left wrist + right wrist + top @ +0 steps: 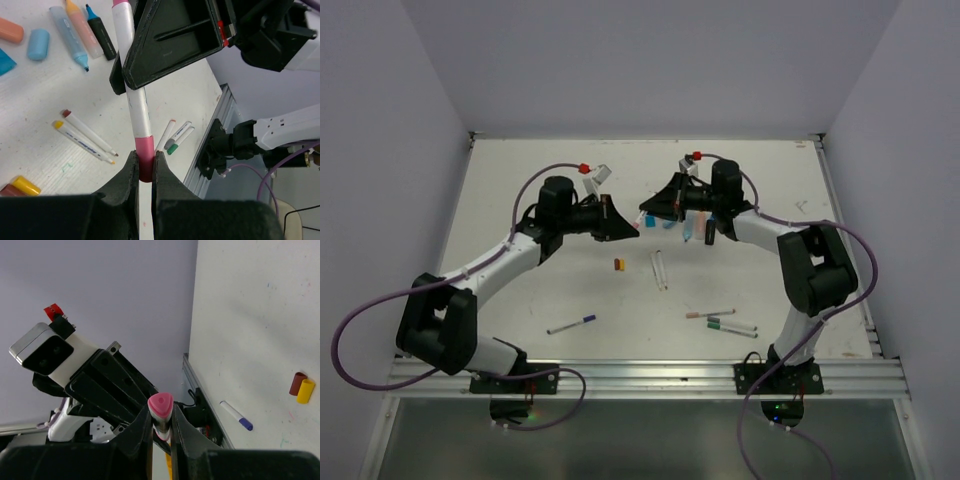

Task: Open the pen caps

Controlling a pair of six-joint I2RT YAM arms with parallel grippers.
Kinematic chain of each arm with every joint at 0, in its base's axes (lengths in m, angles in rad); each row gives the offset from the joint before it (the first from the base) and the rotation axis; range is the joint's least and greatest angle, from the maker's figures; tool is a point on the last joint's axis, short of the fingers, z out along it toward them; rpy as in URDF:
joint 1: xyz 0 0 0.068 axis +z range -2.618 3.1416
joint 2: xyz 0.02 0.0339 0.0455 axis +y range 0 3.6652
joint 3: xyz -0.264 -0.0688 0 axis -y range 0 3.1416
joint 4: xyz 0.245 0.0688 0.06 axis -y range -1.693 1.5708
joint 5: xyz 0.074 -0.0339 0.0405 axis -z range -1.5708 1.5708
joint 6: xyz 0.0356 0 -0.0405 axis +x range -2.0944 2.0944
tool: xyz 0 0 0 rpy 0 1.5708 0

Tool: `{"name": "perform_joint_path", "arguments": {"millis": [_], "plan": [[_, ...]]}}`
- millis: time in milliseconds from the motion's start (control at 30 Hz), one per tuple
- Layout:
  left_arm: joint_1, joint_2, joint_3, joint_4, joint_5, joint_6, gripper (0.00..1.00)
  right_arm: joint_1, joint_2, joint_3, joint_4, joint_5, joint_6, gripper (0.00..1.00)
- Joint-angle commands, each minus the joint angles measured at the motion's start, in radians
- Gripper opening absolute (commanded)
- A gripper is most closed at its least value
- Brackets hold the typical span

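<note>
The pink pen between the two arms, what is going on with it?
The two arms hold one pen between them, above the table. The left gripper has its fingers shut on the pink cap, and the right gripper clamps the white barrel further along. The cap sits against the barrel, so it is not yet pulled off. Other pens lie loose on the table.

Pink cap [144, 145] sits on its pen [140, 107], pinched in the left hand [144, 161]; blue cap [37, 44], orange cap [10, 31], yellow cap [25, 185] lie loose on the worktop [45, 150]
</note>
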Motion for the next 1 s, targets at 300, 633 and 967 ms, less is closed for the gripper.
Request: {"name": "perform_joint_path", "arguments": {"millis": [300, 633, 967], "plan": [[-0.028, -0.072, -0.132, 0.261, 0.348, -0.201, 0.0, -0.065, 0.041, 0.135, 0.252, 0.089, 0.128, 0.0], [-0.033, -0.127, -0.17, 0.115, 0.322, -0.106, 0.0, -0.121, 0.053, 0.218, 0.12, 0.185, 0.062, 0.0], [-0.008, -0.183, -0.245, 0.065, 0.254, -0.059, 0.0, -0.178, -0.02, 0.171, -0.019, 0.151, -0.041, 0.0]]}}
